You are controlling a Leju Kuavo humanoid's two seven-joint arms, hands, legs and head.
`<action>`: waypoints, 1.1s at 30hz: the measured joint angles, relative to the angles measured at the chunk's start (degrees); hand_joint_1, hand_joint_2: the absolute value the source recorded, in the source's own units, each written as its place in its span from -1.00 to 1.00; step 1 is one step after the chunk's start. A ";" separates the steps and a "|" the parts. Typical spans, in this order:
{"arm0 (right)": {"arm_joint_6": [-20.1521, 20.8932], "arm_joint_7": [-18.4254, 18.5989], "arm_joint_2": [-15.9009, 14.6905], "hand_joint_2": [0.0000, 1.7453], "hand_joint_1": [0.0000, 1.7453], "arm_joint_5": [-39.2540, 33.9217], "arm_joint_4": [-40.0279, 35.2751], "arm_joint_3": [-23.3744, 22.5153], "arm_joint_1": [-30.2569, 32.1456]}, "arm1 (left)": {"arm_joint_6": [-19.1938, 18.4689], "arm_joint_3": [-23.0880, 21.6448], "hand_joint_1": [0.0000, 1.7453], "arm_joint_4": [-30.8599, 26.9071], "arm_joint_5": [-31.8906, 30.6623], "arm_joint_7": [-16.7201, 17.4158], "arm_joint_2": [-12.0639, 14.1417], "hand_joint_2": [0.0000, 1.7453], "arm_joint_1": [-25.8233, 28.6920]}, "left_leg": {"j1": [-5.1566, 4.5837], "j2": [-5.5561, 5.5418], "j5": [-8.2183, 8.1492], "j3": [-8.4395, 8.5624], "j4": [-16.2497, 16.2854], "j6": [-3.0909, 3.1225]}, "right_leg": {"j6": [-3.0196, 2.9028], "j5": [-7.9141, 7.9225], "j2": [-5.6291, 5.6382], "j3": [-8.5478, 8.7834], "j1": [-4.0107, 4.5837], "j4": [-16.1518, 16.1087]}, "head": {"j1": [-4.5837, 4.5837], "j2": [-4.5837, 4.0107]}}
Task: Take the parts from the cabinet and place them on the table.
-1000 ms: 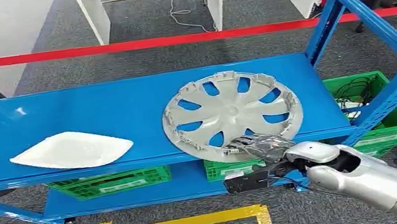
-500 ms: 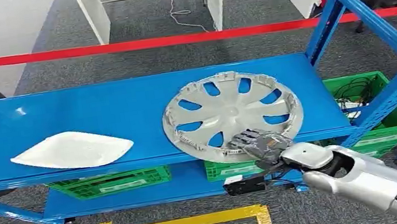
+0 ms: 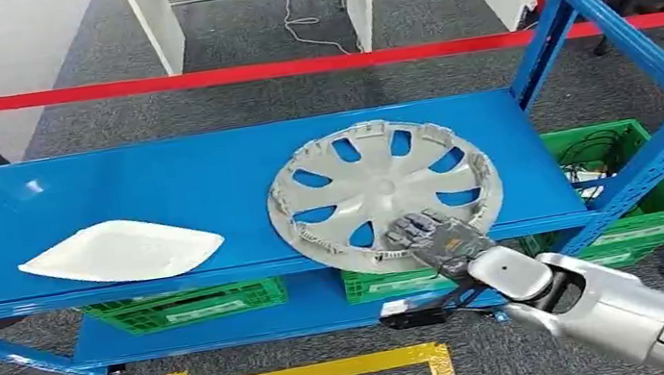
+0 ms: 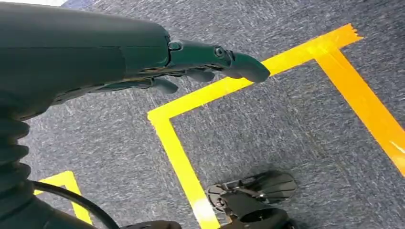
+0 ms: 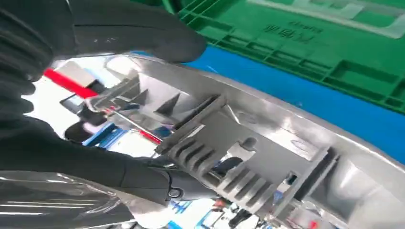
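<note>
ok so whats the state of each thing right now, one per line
hubcap: flat on the blue shelf, near edge overhanging the front, gripped there by the right hand
white part: lying flat on the shelf, untouched
left hand: holds nothing, fingers extended, over the floor
green crates: on the lower level

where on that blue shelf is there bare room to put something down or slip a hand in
Bare blue shelf runs along the back edge behind the white panel and the silver hubcap, and in the gap between those two. The front right is crowded: the hubcap overhangs the shelf's front edge there, with the right hand on its near rim.
</note>
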 joint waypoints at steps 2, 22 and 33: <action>-0.04 0.07 0.00 1.00 -1.00 0.83 0.37 -0.28 0.42 | 0.02 0.22 -1.00 -0.20 -0.20 0.22 -0.07 1.00 0.02 | 0.01 0.00 0.00 0.03 0.00 0.00 | 0.00 0.00 0.00 0.00 0.00 0.00 | 0.00 0.00; -1.68 -0.22 0.46 1.00 1.00 4.54 2.25 -3.32 2.68 | 0.00 0.87 -1.00 -0.41 -0.94 0.44 -0.50 1.00 -0.02 | 0.03 0.07 0.02 0.56 0.00 0.11 | 0.11 0.07 0.05 -0.12 -0.01 -0.03 | -0.02 0.00; -3.04 0.07 0.81 1.00 1.00 6.21 2.45 -5.62 4.21 | -0.15 0.96 -1.00 -0.44 -1.94 0.46 -0.63 1.00 -0.01 | -0.02 0.07 0.02 0.52 0.02 0.11 | 0.15 0.10 0.06 -0.11 -0.08 -0.03 | 0.00 0.00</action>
